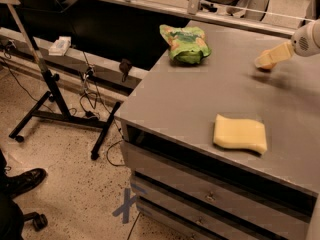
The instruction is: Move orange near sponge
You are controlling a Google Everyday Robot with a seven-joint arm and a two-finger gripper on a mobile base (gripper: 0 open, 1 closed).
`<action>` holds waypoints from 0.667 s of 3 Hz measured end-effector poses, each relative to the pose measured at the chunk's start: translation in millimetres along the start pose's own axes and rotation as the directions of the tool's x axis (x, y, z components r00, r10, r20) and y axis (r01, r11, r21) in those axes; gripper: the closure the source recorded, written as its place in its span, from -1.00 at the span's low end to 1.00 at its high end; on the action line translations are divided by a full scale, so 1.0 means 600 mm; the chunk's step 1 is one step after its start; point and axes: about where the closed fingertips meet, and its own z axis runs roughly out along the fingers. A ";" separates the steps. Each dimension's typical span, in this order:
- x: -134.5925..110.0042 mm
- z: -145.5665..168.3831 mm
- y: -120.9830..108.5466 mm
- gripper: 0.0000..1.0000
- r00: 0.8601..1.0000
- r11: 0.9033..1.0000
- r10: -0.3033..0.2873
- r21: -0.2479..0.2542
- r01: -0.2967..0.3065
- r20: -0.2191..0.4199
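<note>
Gripper (262, 60) is reaching in at upper right of frame, tip right at the orange (267, 66) on the gray tabletop (200, 99); grip state: can't tell. Sponge (240, 133) is lying lower right, nr front edge, well apart from orange. Green snack bag (186, 44) is lying top center.

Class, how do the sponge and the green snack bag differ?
The sponge is pale yellow, flat; the snack bag is green, crumpled. The sponge lies near the front edge, the snack bag farther back. Both lie on the table; the end effector is by the orange.
</note>
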 end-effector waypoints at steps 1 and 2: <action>0.006 0.016 0.017 -0.65 1.000 0.999 -0.017 -0.031 0.016 -0.020; 0.009 0.024 0.034 -0.19 0.999 0.998 -0.026 -0.059 0.024 -0.034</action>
